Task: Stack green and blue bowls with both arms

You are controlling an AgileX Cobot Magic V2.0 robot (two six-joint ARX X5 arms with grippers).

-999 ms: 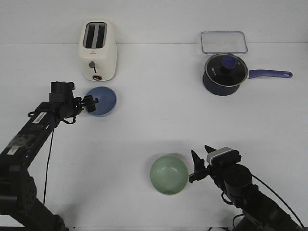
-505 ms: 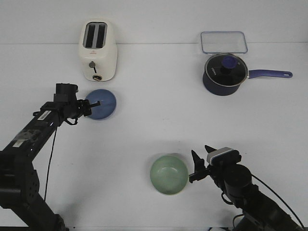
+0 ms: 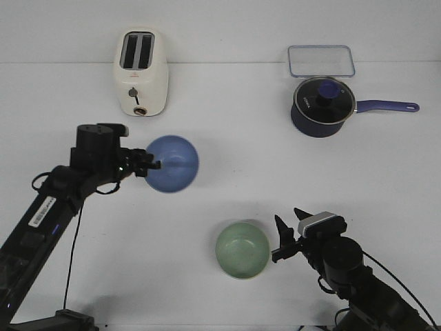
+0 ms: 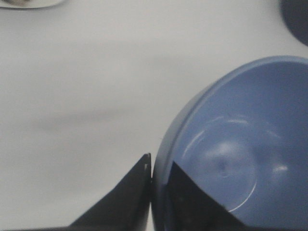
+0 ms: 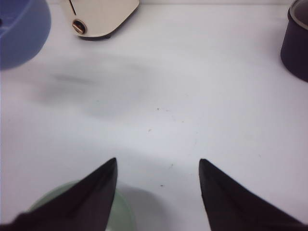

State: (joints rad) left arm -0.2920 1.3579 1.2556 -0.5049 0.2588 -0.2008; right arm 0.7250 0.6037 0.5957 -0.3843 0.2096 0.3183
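My left gripper [image 3: 153, 165] is shut on the rim of the periwinkle blue bowl [image 3: 172, 164] and holds it off the table, tilted, left of the middle. In the left wrist view one finger is outside the blue bowl [image 4: 236, 154] and one inside, pinching the wall; the gripper [image 4: 159, 168] is closed on it. The pale green bowl [image 3: 242, 249] sits upright on the table at the front. My right gripper [image 3: 289, 224] is open and empty just right of the green bowl; in the right wrist view [image 5: 158, 166] the green rim [image 5: 122, 211] shows beside one finger.
A cream toaster [image 3: 140, 72] stands at the back left. A dark blue saucepan with a glass lid [image 3: 324, 105] and a clear lidded container [image 3: 320, 61] are at the back right. The white table [image 3: 275, 172] lies between.
My left gripper has lifted the blue bowl from beside the toaster and carried it right and toward the front. The right arm and green bowl have not moved.
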